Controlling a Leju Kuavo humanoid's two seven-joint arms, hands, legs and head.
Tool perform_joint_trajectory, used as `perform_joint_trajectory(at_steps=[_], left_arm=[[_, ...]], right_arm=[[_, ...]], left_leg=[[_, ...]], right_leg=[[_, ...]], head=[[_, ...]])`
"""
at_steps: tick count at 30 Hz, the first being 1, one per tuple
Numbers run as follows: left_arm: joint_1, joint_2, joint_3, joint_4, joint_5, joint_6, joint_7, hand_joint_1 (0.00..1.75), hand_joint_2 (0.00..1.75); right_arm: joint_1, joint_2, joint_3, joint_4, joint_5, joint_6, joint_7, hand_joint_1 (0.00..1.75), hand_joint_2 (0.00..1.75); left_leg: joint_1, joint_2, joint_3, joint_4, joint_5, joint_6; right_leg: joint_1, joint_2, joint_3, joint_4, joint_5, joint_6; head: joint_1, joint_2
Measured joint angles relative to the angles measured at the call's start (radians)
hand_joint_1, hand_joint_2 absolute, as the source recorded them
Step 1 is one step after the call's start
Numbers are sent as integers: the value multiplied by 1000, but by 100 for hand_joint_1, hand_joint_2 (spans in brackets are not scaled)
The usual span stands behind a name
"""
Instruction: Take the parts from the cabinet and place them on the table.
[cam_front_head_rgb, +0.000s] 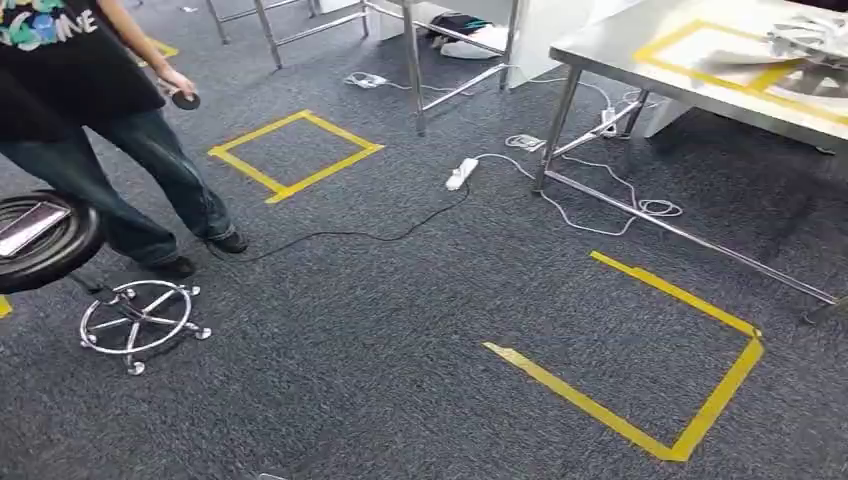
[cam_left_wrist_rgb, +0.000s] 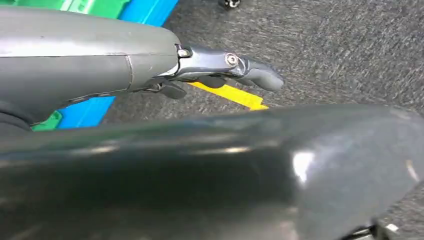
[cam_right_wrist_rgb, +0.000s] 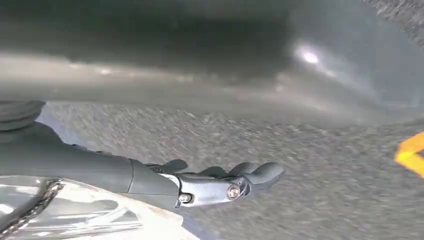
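A steel table stands at the far right, with a yellow tape frame on its top. Clear-bagged parts lie inside that frame. In the right wrist view my right hand hangs over blurred carpet. A clear plastic bag with a dark part stays sharp against the hand, so it is carried along in its hold. In the left wrist view my left hand hangs beside my body with its fingers stretched out and nothing in it.
A person stands at the far left holding a small dark object. A black stool with a chrome wheeled base is beside them. A power strip and cables lie by the table legs. Yellow tape squares mark the carpet.
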Motion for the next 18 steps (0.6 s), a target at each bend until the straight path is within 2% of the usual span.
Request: perform_joint_trajectory(at_steps=[3, 4, 5, 6, 7, 8, 9, 10, 11, 12, 13, 14, 15, 16, 17, 18], left_arm=[[4, 0, 2, 0, 0, 0, 0, 0, 0], [7, 0, 3, 0, 0, 0, 0, 0, 0], [3, -2, 5, 0, -1, 1, -1, 0, 0], [4, -2, 5, 0, -2, 1, -1, 0, 0], [5, -2, 6, 0, -3, 0, -1, 0, 0], [5, -2, 8, 0, -3, 0, -1, 0, 0], [5, -2, 9, 0, -3, -1, -1, 0, 0], [5, -3, 10, 0, -4, -1, -1, 0, 0], [5, -5, 10, 0, -5, -2, -1, 0, 0], [4, -5, 10, 0, -5, -2, -1, 0, 0], [1, -5, 11, 0, -10, -3, -3, 0, 0], [4, -6, 11, 0, -11, -4, -3, 0, 0], [7, -6, 12, 0, -12, -4, -4, 0, 0], [9, -5, 12, 0, -14, -4, -5, 0, 0], [10, -5, 12, 0, -14, -4, -5, 0, 0], [9, -5, 13, 0, -15, -4, -5, 0, 0]], right_arm=[[-6, 0, 0, 3, 0, 0, 0, 0, 0], [-11, 0, 0, 5, 1, -1, 0, 0, 0], [-4, -6, 0, 10, 5, -4, -3, 0, 0], [-2, -6, 0, 15, 8, -6, -3, 0, 0], [-2, -7, 0, 16, 9, -7, -4, 0, 0], [-2, -9, 0, 16, 11, -9, -4, 0, 0], [-2, -10, 0, 17, 15, -11, -5, 0, 0], [-2, -12, 0, 18, 18, -12, -5, 0, 0], [-2, -13, 0, 19, 19, -13, -6, 0, 0], [-2, -14, 0, 19, 19, -13, -6, 0, 0], [-1, -14, 1, 23, 28, -16, -7, 0, 0], [-1, -14, 0, 25, 30, -19, -8, 0, 0], [-2, -14, 0, 27, 34, -20, -9, 0, 0], [-3, -14, 0, 29, 39, -22, -11, 0, 0], [-5, -17, 0, 31, 40, -24, -11, 0, 0], [-4, -18, 0, 32, 43, -26, -13, 0, 0]], left_leg=[[-4, -9, -3, 1, -3, 6], [2, -34, 3, -10, 6, 23], [-4, -76, -2, -10, 8, 38], [-10, -108, 0, -9, 7, 40], [-12, -123, 2, -9, 6, 40], [-14, -140, 4, -7, 5, 41], [-14, -154, 5, -6, 4, 40], [-11, -165, 3, -5, 2, 38], [-15, -169, 2, -3, 1, 36], [-18, -171, 1, -1, 0, 34], [-13, -192, -9, 3, 2, 26], [-8, -203, -13, 0, 6, 19], [-5, -215, -14, -2, 9, 13], [-7, -219, -17, 2, 7, 8], [-13, -152, -21, 19, -7, 4], [-12, -107, -42, 63, -37, -2]], right_leg=[[-3, -9, 9, -5, 0, 5], [-11, -7, 14, -4, -10, 20], [-7, 114, -100, 238, -134, 14], [-5, 122, -154, 313, -132, 8], [-5, 124, -149, 282, -97, 4], [-4, 132, -125, 210, -41, -1], [-5, 157, -94, 128, 11, -7], [-6, 214, -72, 59, 40, -11], [-6, 234, -68, 54, 32, -13], [-7, 236, -66, 50, 29, -13], [-8, 224, -45, 28, 21, -9], [-4, 214, -46, 27, 21, -11], [-1, 205, -45, 27, 22, -15], [-9, 188, -39, 15, 28, -23], [-8, 173, -33, 10, 30, -26], [-6, 158, -30, 9, 27, -31]], head=[[-2, 0], [-2, 0], [6, 0], [6, 0], [6, 0], [6, 0], [6, 0], [6, 0], [5, 0], [5, 0], [5, 0], [5, 0], [6, 0], [4, 0], [4, 0], [-4, 0]])
